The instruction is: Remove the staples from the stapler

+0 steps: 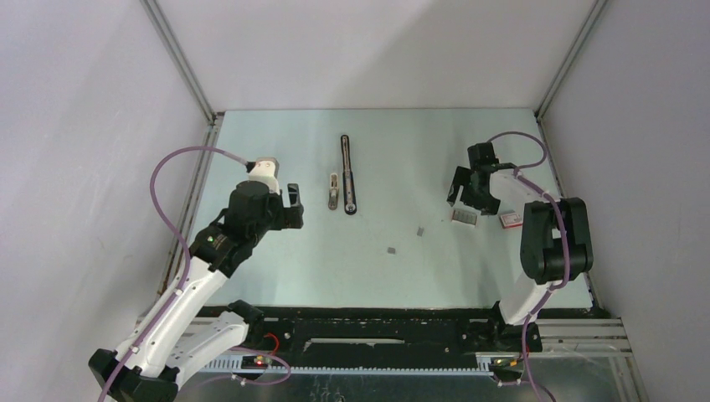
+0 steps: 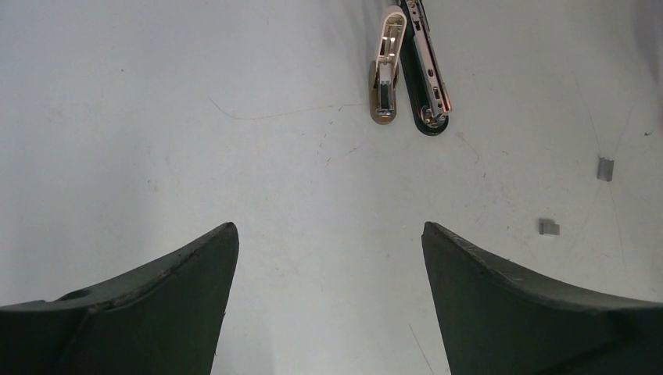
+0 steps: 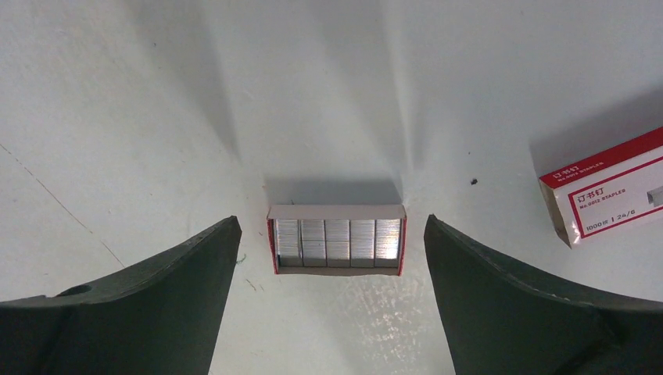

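Stapler [image 1: 347,172] lay opened flat at the far middle of the worktop [image 1: 377,276]. Left pincer [image 2: 330,234] hung spread and empty facing it; right pincer [image 3: 329,225] gaped, empty, over the staple tray [image 3: 338,248]. Staples possibly sat in the stapler's channel, so unloading looked unfinished; the next move called for the right pincer to close on the staple tray.

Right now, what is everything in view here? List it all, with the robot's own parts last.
stapler: one, black with a silvery strip, lying at the far middle of the table
metal piece: one, silvery-beige, beside the stapler's near end, on its left
loose staple bits: two, grey, mid-table, nearer than the stapler and to its right
staple tray: one, red-edged, open, filled with silvery staples, right side of the table
box: one, red and white, right of the staple tray
table: one, pale grey-green
left gripper: one, black, open, near-left of the stapler
right gripper: one, black, open, over the staple tray, not touching it
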